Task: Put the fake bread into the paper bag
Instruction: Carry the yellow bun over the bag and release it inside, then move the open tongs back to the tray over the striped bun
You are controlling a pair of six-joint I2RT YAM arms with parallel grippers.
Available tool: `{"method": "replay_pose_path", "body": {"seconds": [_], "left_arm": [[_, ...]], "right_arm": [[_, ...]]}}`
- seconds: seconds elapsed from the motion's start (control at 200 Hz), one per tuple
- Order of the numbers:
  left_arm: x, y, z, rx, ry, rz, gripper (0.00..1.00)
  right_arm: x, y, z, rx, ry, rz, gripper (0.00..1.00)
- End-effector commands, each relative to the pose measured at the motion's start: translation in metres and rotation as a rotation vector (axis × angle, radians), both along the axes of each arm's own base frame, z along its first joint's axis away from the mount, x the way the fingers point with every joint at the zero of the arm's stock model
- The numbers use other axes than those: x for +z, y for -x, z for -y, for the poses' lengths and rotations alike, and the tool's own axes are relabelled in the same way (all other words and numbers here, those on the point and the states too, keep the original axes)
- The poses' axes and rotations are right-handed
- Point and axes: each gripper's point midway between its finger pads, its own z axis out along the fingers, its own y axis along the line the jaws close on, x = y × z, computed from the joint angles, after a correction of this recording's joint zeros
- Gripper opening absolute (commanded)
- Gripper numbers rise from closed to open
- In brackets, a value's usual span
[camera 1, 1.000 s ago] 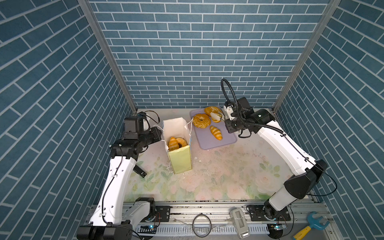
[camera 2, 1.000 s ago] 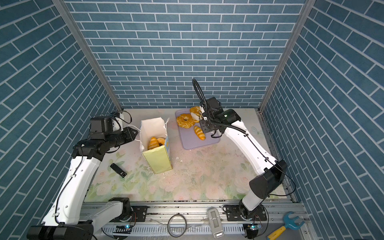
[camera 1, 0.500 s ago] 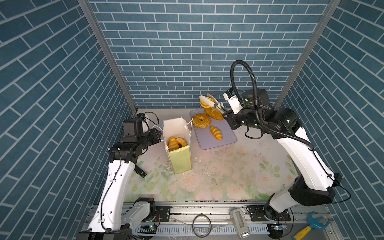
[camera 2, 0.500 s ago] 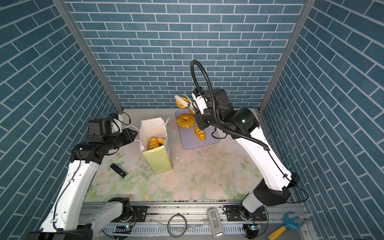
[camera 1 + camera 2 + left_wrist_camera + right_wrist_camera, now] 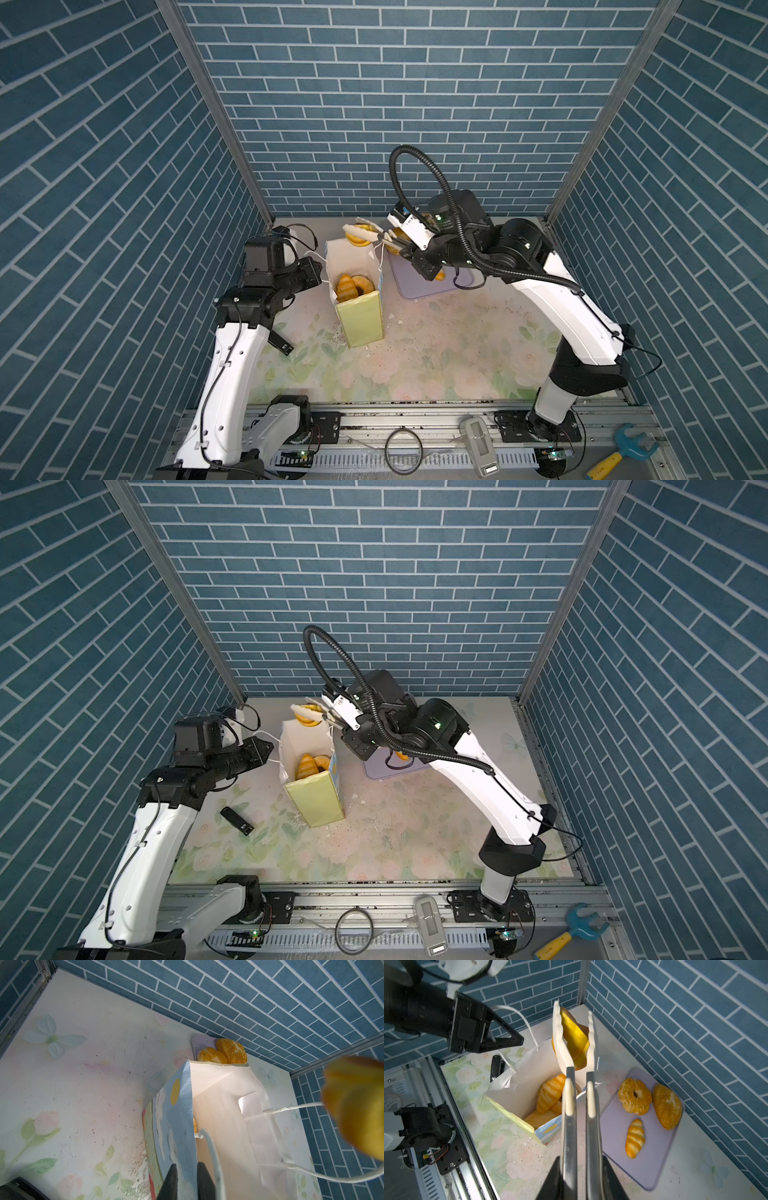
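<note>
The paper bag [image 5: 360, 322] stands open, its white handle at the fingers of my left gripper [image 5: 187, 1167], which is nearly shut. Several pieces of fake bread [image 5: 550, 1093] lie inside the bag. My right gripper [image 5: 580, 1165] is shut on metal tongs [image 5: 570, 1105] with white tips. The tongs clamp a golden piece of bread [image 5: 575, 1039] above the far rim of the bag [image 5: 307, 746], seen in both top views. A ring bun [image 5: 634, 1096], an oval loaf [image 5: 666, 1105] and a croissant [image 5: 634, 1138] lie on the lavender tray [image 5: 654, 1159].
A small black object [image 5: 237, 820] lies on the floral mat left of the bag. The tray [image 5: 419, 286] sits right of the bag near the back wall. A blue and yellow toy wrench [image 5: 623, 449] rests on the front rail.
My right arm has lifted the tongs with a piece of bread off the tray and carried it left, over the bag's far rim. The left gripper has kept its place at the bag.
</note>
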Motion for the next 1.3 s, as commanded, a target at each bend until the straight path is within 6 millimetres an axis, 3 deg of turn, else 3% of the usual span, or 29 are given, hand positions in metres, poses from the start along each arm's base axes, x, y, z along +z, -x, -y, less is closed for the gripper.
{"method": "replay_pose_path", "body": {"seconds": [0.0,0.25,0.375,0.645,0.96,1.12,1.295], "left_arm": [[0.004,0.004,0.002,-0.006,0.004,0.014,0.20],[0.005,0.006,0.001,-0.004,0.003,0.016,0.19],[0.005,0.006,0.001,-0.005,0.002,0.018,0.19],[0.005,0.006,0.001,-0.005,0.005,0.016,0.19],[0.005,0.004,0.001,-0.005,0.002,0.014,0.19],[0.005,0.004,0.001,-0.005,0.004,0.014,0.19],[0.004,0.004,0.002,-0.007,0.002,0.012,0.19]], "right_arm": [[-0.003,0.011,-0.005,0.066,0.052,0.025,0.25],[-0.043,0.004,-0.012,0.047,0.176,0.004,0.28],[-0.048,0.000,-0.017,0.038,0.187,0.011,0.34],[-0.025,-0.004,-0.015,0.012,0.139,0.058,0.46],[0.007,0.005,-0.008,0.028,0.041,0.085,0.49],[0.027,-0.006,0.013,-0.061,0.036,0.159,0.48],[0.045,-0.022,0.057,-0.193,0.017,0.187,0.48]]}}
